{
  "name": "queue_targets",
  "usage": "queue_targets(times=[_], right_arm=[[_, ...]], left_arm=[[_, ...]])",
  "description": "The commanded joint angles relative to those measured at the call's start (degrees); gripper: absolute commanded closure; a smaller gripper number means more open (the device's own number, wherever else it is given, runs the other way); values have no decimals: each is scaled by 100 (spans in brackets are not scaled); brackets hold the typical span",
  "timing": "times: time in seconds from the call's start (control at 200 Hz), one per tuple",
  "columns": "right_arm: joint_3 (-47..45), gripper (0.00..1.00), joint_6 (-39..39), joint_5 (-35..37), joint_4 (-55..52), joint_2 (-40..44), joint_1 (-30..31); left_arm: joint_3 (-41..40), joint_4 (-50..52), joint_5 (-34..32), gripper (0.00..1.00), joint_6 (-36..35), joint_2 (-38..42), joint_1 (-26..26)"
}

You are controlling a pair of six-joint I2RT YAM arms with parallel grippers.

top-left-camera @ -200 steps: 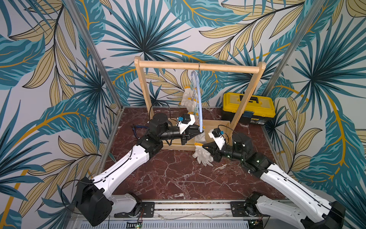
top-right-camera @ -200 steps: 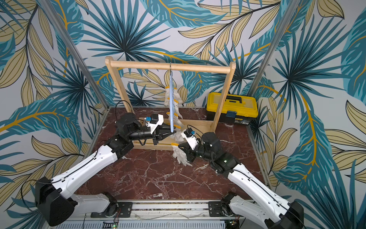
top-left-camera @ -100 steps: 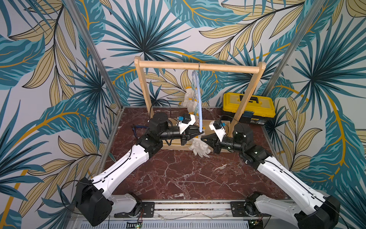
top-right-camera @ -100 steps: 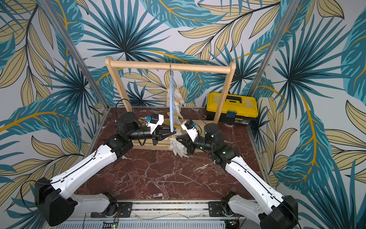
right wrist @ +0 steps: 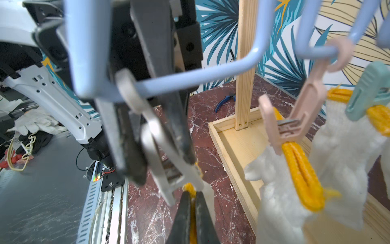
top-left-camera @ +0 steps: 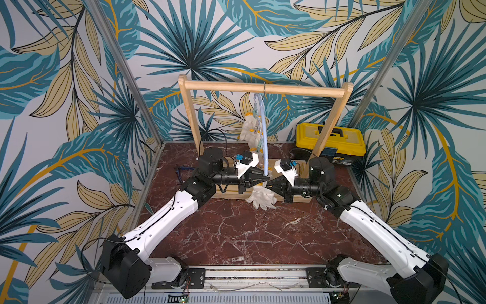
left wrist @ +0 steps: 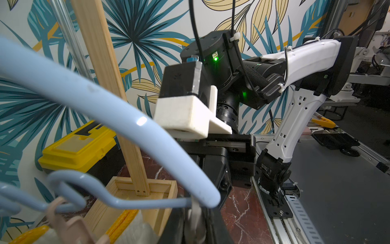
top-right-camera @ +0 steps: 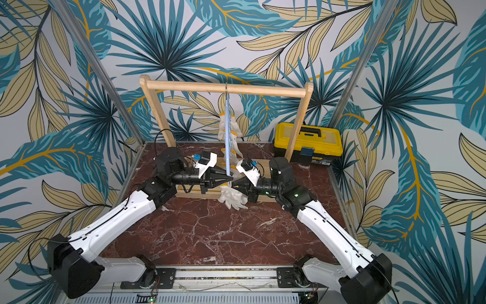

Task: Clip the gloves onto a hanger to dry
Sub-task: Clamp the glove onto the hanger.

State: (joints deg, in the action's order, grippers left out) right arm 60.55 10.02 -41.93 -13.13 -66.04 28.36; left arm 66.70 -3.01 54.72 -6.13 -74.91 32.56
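Observation:
The pale-blue hanger point(top-left-camera: 266, 147) hangs by its hook from the wooden rail, with white gloves point(top-left-camera: 248, 129) clipped along it. My left gripper point(top-left-camera: 267, 179) is at the hanger's lower end. In the left wrist view it point(left wrist: 196, 221) is shut on a grey clip point(left wrist: 195, 209) just under the bar point(left wrist: 105, 105). My right gripper point(top-left-camera: 271, 182) meets it tip to tip. It point(right wrist: 192, 202) is shut on the yellow cuff of a glove point(top-left-camera: 262, 200) that dangles below. The cuff sits right at the grey clip's point(right wrist: 166, 166) mouth.
The wooden rack point(top-left-camera: 263, 88) stands on a tray base point(right wrist: 230, 143) on the red marble table. A yellow toolbox point(top-left-camera: 330, 140) sits behind its right post. Blue-handled pliers point(right wrist: 224, 101) lie on the table at the left. A pink clip point(right wrist: 295, 118) holds a neighbouring glove point(right wrist: 280, 190).
My right gripper has raised the glove a little at the hanger's lower end, meeting the left gripper. The left arm has hardly moved.

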Motion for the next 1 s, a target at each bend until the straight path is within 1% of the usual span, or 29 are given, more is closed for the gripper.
queue_targets(times=[0.0,0.28,0.506,0.731,0.991], right_arm=[[94,100,257,-221,-345,-16,-39],[122,100,334,-345,-402,108,-64],[346,100,403,-556,-525,-10,-68],[529,100,518,-657,-705,-67,-64],[502,100,457,-708,-564,-78,-60]], left_arm=[[321,82,294,100,83,12,-89],[318,87,683,100,222,20,-228],[420,85,938,100,322,-93,-250],[429,86,1012,100,371,-150,-267],[409,82,1089,100,371,-146,-267]])
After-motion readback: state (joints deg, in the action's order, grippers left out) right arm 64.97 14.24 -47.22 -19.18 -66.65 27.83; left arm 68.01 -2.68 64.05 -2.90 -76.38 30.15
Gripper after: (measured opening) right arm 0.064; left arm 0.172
